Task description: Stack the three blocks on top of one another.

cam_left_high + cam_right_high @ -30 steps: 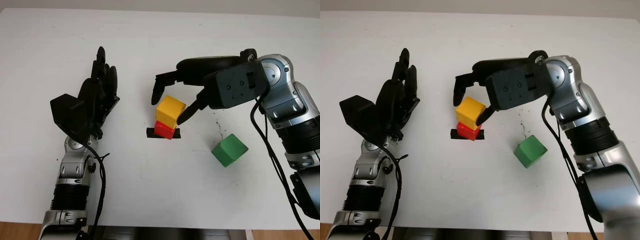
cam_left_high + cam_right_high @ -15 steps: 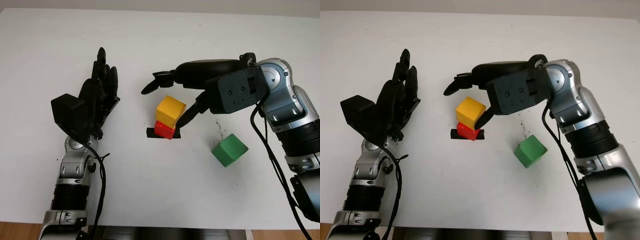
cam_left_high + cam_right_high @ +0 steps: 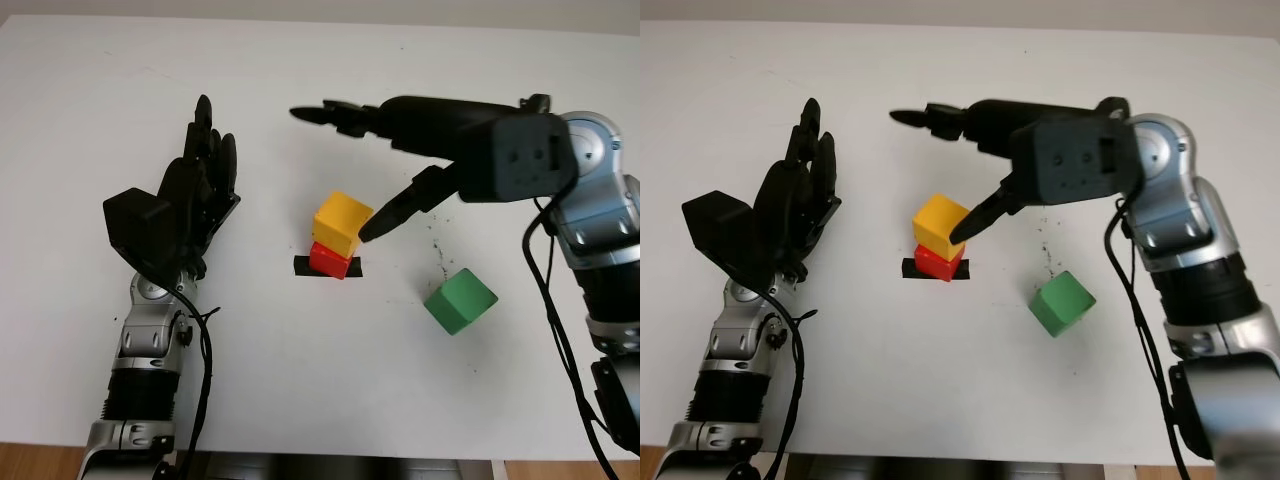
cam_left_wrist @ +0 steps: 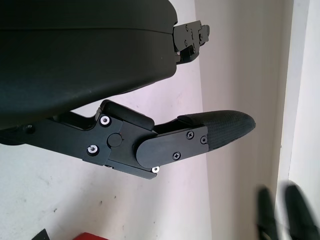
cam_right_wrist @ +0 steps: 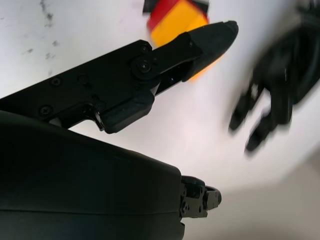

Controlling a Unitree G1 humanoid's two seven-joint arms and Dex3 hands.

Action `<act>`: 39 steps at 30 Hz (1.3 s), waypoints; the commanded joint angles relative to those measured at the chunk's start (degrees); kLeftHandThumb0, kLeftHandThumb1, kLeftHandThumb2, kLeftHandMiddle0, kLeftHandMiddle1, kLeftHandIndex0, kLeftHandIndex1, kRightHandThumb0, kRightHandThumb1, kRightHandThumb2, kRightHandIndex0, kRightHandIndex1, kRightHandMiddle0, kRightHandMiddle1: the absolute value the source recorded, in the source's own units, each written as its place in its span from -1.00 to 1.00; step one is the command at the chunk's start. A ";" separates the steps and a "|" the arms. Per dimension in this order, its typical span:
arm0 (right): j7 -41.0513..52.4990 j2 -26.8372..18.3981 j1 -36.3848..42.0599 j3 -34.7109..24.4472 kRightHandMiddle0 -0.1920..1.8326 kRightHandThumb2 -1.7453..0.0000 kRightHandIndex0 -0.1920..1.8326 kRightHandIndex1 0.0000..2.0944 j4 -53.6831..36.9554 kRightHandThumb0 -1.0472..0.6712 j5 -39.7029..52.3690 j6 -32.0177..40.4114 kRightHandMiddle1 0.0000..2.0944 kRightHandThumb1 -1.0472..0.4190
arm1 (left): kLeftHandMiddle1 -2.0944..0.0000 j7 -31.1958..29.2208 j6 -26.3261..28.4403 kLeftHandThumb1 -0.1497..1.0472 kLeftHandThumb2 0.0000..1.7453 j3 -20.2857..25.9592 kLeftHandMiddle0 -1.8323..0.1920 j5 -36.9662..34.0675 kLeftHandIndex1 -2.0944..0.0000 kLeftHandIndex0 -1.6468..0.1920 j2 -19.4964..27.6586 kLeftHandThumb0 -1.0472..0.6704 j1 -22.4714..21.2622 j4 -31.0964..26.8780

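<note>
White table (image 3: 300, 400) carries all three blocks. Yellow block (image 3: 341, 223) sits on red block (image 3: 327, 260), turned a bit vs. the red one, and under them is a black mark (image 3: 303, 266). Green block (image 3: 459, 300) lies alone on the table, apart to the right of the stack.

Right hand (image 3: 420, 125) is above and behind the stack, open, holding nothing; one finger (image 3: 385, 217) points down just beside the yellow block's right edge. Left hand (image 3: 190, 195) is open, upright, well apart on the left.

Risk, in my judgement: that low finger can brush the yellow block if the hand moves sideways, and the twisted stack may fall. Also the green block must land centred on a rotated top, w/ small margin.

Room: wide free table around the green block; near edge is far from the blocks.
</note>
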 commanded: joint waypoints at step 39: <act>-8.15 -14.88 42.89 -16.80 -0.58 0.95 -0.87 -0.94 -20.51 -0.55 -5.12 -15.74 -0.92 -0.86 | 0.96 -3.84 -0.15 1.00 -0.22 1.50 1.00 -2.15 0.98 1.00 3.74 -0.66 -0.18 -0.77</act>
